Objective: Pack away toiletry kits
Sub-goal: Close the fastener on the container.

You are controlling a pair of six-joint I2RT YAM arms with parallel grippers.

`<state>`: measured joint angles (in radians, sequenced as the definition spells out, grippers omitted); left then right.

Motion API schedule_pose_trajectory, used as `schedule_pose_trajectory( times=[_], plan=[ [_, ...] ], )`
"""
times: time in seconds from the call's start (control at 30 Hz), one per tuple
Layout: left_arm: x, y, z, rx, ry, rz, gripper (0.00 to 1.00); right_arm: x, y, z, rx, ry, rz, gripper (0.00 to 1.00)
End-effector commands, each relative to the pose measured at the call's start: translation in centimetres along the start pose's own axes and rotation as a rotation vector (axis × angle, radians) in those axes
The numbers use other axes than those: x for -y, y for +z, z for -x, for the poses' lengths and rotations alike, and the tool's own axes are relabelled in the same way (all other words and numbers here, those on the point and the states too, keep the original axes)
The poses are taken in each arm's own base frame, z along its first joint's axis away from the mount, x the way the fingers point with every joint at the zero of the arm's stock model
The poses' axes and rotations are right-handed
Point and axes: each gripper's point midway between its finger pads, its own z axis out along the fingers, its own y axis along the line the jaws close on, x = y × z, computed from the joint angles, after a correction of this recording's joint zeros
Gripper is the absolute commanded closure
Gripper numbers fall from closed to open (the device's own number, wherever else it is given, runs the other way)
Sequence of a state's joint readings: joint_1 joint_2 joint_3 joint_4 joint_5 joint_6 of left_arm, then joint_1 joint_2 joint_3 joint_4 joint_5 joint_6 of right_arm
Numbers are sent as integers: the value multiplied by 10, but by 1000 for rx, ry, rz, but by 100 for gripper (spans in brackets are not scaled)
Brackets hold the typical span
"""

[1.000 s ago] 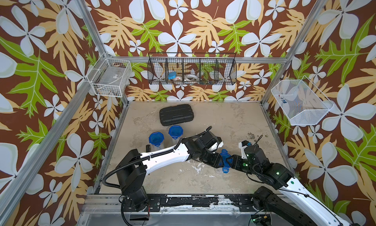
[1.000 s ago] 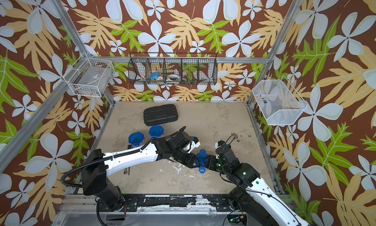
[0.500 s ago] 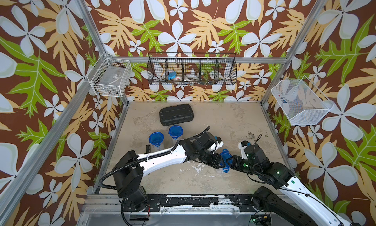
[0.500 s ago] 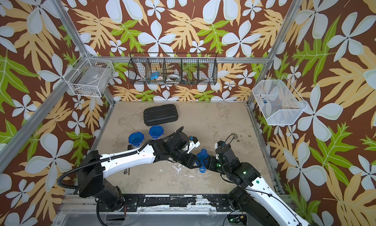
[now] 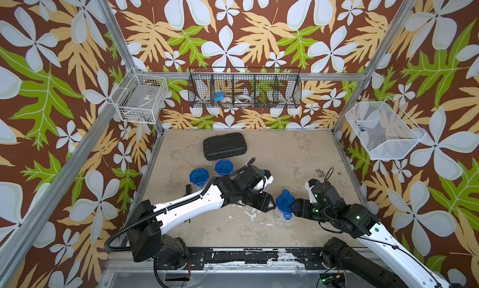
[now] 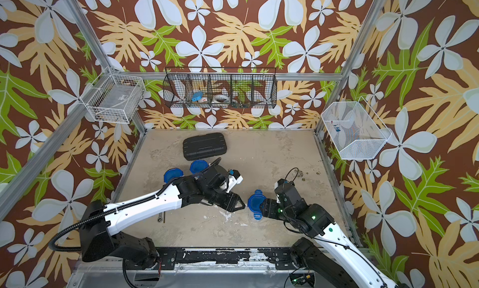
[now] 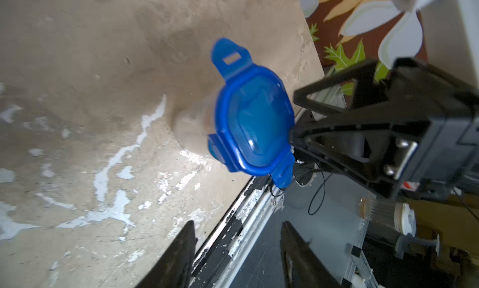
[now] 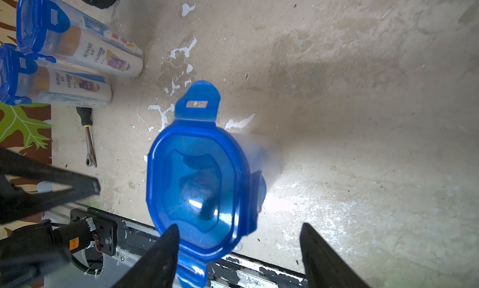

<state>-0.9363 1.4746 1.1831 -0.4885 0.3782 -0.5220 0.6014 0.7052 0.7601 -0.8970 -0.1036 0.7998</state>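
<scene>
clear tumbler (image 5: 284, 206) upright, front-middle of table (image 5: 233, 232), long axis straight up. right gripper (image 5: 295, 208) at its 3 o'clock, fingers spread, tips at blue lid (image 8: 197, 180) rim, so nearer. left gripper (image 5: 271, 203) at 9 o'clock, also spread, empty, just off it.
</scene>
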Motion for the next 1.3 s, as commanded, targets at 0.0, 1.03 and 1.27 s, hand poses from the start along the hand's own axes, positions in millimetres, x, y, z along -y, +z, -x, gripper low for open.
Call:
schedule_pose_trajectory(
  times=[0.0,1.03,1.27],
  plan=[
    [-23,-3,19,26,-22,86,52,17,-5,-11,-23,-6,-63,30],
    [-36,42,24,-51,14,202,59,39,36,9,-56,-13,-108,36],
    [-37,35,17,-56,2,215,59,46,37,25,-43,-6,-133,35]
  ],
)
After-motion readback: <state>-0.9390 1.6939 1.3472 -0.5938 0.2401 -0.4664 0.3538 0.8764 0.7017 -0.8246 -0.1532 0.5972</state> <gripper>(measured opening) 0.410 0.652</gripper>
